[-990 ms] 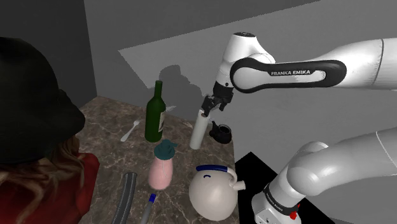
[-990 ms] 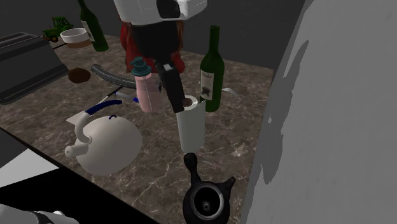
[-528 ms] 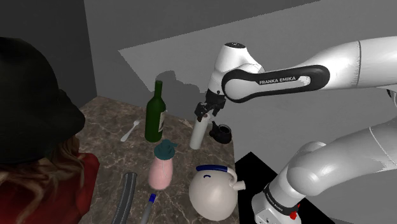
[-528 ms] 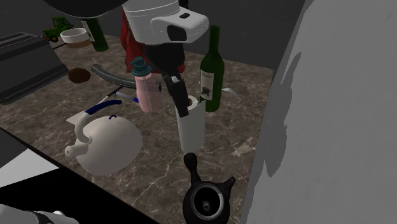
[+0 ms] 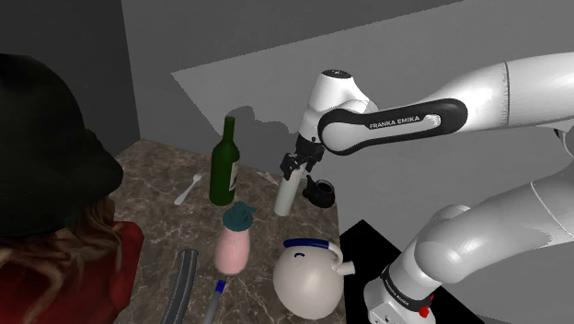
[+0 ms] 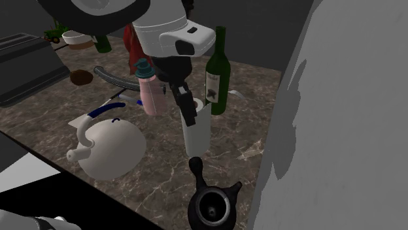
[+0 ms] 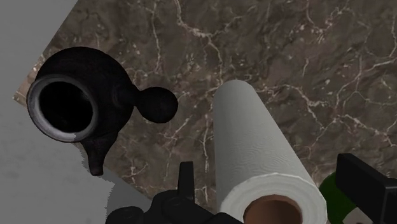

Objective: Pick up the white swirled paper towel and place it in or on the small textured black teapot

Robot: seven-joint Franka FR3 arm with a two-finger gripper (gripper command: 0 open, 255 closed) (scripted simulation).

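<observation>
**Open claw straddling the upright roll**

Reaching in from the right edge of the shoulder view with the white arm (image 5: 414,118). Carrying the forearm nearly level, bending sharply down at the wrist, and pointing the black claw (image 5: 292,169) at the top of the white paper towel roll (image 5: 288,197). Standing upright on the dark marbled worktop (image 5: 156,179) near the frame's middle, just left of the small black teapot (image 5: 320,191).

In the second exterior view, coming down from the upper middle of the frame, with the claw's tips level with the roll's top rim. Sitting at the bottom centre there, apart from the roll, with spout and open mouth showing.

In the wrist view, spreading the two fingers (image 7: 186,184) wide, one on each side of the roll's top end. Leaving a gap on both sides and gripping nothing.

Flanking the roll in the second exterior view: a green bottle (image 6: 218,75) just behind to the right, a pink bottle (image 6: 152,93) to the left, and a white kettle (image 6: 111,149) at lower left.
</observation>
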